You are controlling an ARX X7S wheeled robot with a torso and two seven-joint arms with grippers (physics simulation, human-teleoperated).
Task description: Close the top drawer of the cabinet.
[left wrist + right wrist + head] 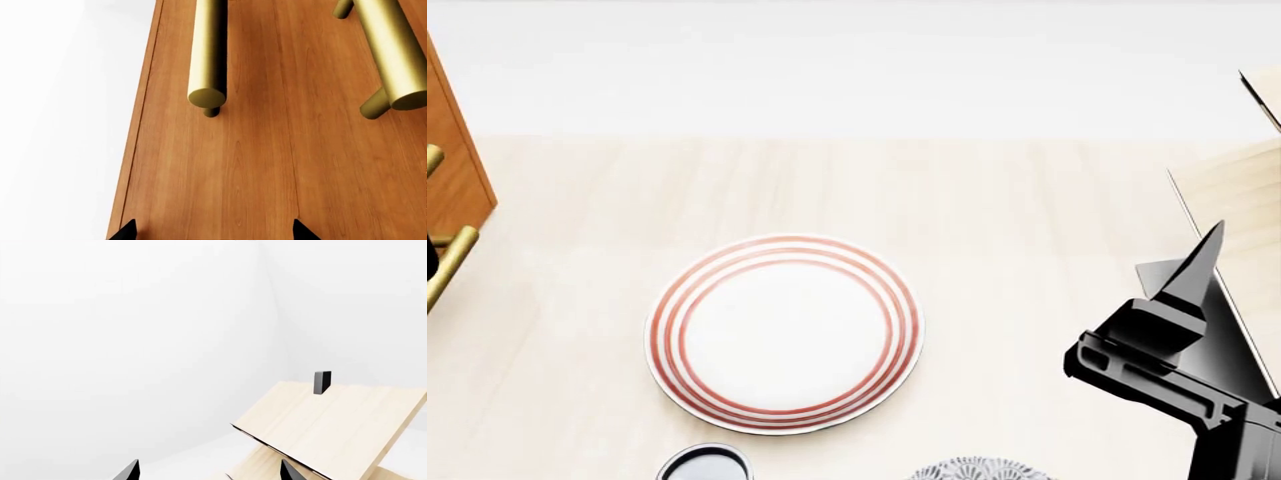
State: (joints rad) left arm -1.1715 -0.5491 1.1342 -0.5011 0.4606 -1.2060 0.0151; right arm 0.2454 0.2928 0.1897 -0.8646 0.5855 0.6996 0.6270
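The orange-brown cabinet [220, 165] fills the left wrist view, with two drawer fronts split by a thin seam. Each front carries a brass bar handle, one [207, 55] and the other [393, 55]. I cannot tell which front is the top drawer; no lighter interior shows. My left gripper [215, 234] is open and empty, its black fingertips [125, 232] close to the front that carries the first handle. In the head view the cabinet's edge [454, 160] and a handle [449, 266] show at far left. My right gripper [1201, 262] is open and empty at the right.
A white plate [785, 333] with red rings lies on the pale table [1028, 200]. A dark bowl [705, 464] and a patterned item [981, 470] sit at the near edge. A pale wood shelf [333, 420] stands by the right gripper and shows at far right in the head view [1234, 195].
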